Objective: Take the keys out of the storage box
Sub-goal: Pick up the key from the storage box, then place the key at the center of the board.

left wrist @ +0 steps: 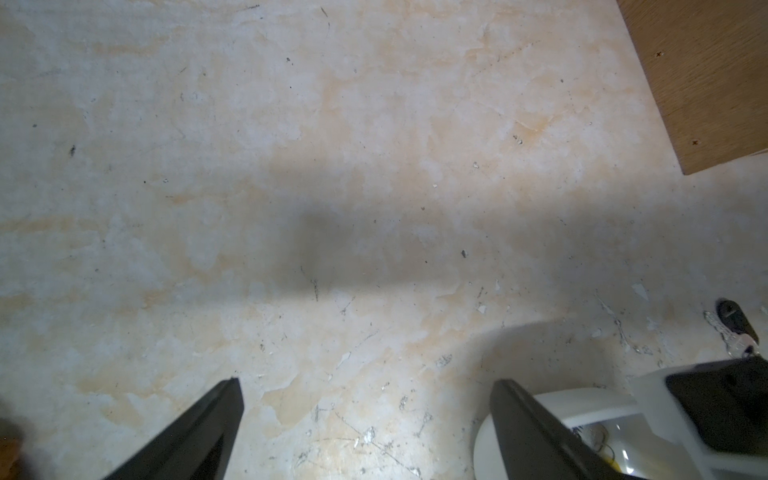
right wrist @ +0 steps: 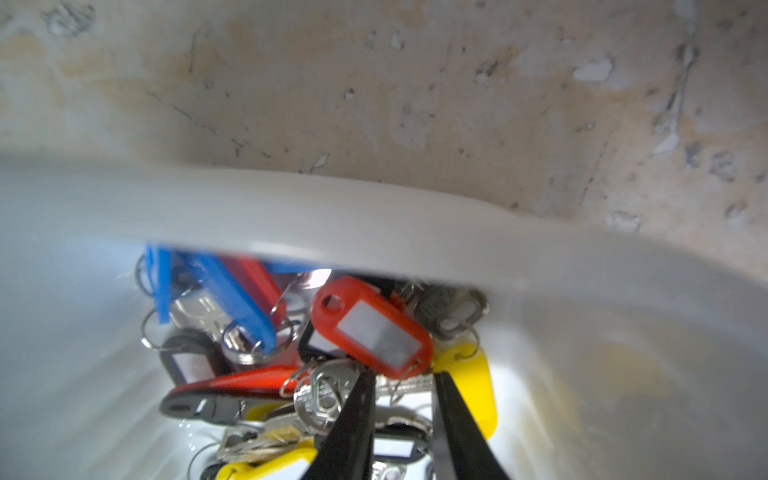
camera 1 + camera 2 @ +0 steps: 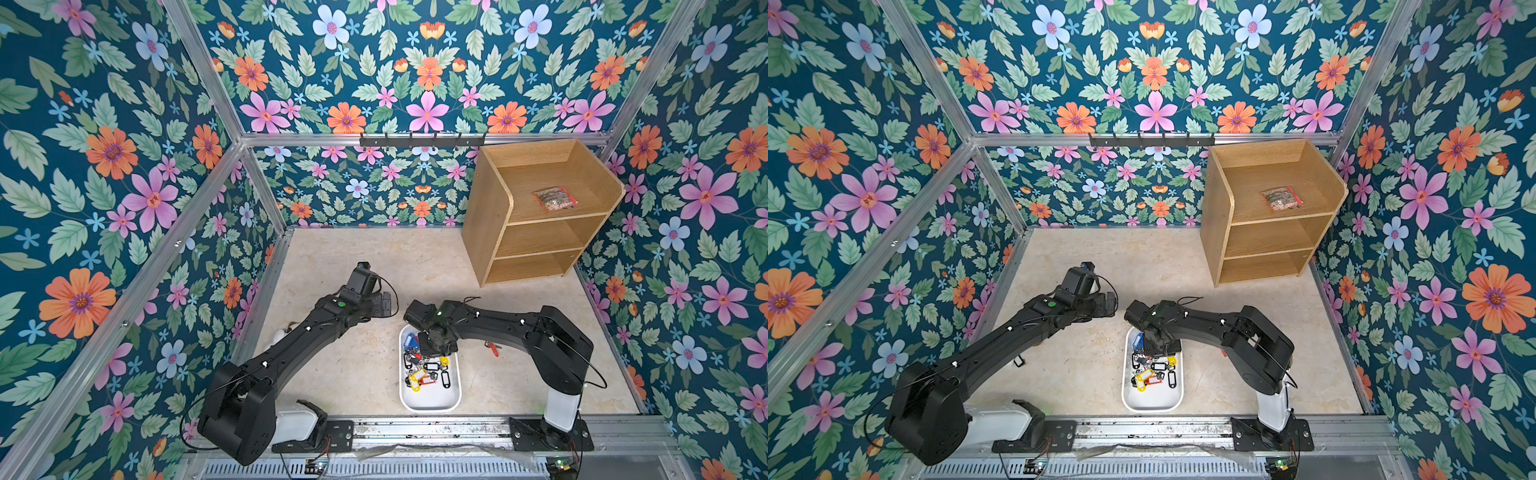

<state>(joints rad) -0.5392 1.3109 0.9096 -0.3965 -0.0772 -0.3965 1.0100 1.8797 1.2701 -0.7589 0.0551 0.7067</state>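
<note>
Keys (image 3: 424, 368) lay heaped in the storage box (image 3: 432, 400), directly under the right pincer (image 2: 404, 376), whose close-set jaws straddled a key beside a red tag (image 2: 372, 328); grip or not, unclear. The left pincer (image 1: 365, 382) hung wide open over bare counter (image 1: 291, 124), farther off.

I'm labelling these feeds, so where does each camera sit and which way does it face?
Top views: high at the front, looking down at the table, shelf and box; the left arm and right arm show.
Left wrist: on the left arm, facing down at the table; its spread fingers show.
Right wrist: on the right arm, low over the box, facing the keys; its fingers flank a key beside a red tag.
Shared: the box appears in every view.
</note>
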